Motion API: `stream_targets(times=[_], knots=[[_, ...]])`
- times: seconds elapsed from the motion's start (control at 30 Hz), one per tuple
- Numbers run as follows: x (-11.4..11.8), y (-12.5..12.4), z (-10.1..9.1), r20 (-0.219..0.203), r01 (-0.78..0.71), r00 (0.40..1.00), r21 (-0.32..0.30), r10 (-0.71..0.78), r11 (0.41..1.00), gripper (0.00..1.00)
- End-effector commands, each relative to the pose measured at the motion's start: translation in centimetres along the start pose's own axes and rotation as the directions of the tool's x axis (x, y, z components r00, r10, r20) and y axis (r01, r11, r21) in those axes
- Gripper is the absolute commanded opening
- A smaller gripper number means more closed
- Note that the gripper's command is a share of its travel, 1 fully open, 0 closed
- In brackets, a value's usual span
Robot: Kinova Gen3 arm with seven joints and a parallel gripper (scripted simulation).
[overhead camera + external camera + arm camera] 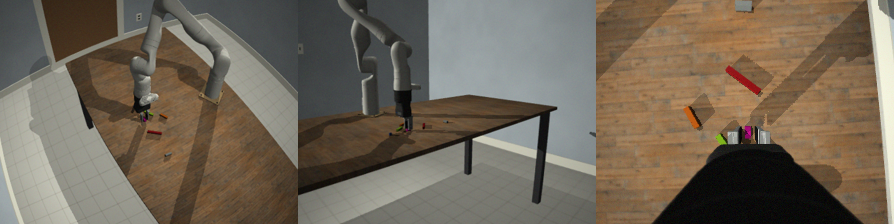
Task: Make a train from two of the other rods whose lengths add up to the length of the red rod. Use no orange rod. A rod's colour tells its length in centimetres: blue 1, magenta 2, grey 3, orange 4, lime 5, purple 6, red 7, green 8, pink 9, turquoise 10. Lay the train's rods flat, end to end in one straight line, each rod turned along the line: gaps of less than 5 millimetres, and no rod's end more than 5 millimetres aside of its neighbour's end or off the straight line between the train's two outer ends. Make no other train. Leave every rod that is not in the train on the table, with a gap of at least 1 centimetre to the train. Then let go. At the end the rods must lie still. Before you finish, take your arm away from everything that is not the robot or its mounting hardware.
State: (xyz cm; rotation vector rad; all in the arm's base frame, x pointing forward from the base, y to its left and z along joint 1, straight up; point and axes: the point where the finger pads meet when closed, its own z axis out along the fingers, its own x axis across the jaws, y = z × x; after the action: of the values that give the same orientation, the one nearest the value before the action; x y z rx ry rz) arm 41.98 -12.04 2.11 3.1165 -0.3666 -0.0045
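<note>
The red rod [154,132] lies flat on the wooden table, and it also shows in the wrist view [743,80]. My gripper [748,132] is down at the table top, pointing straight down. Its fingers stand apart on either side of the short magenta rod [748,132], with a small dark gap on each side. The lime rod [721,139] lies just left of the left finger, partly hidden under the gripper body. In the exterior view the magenta rod [406,129] sits at the fingertips, with the lime rod [399,128] beside it.
The orange rod [691,117] lies left of the red rod. The grey rod [743,5] lies far off towards the table's front. A small blue rod [390,134] lies near the lime rod. The table edge [876,100] runs close on the right of the wrist view.
</note>
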Motion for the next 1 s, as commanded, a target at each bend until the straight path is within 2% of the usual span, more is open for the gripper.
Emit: stream_targets(times=[0.0,0.97], knots=[[0.05,-0.11,0.51,-0.003,-0.002,1.000,0.000,0.002,1.000,0.54],[0.10,-0.10,0.78,-0.003,-0.003,1.000,0.000,0.003,1.000,0.54]])
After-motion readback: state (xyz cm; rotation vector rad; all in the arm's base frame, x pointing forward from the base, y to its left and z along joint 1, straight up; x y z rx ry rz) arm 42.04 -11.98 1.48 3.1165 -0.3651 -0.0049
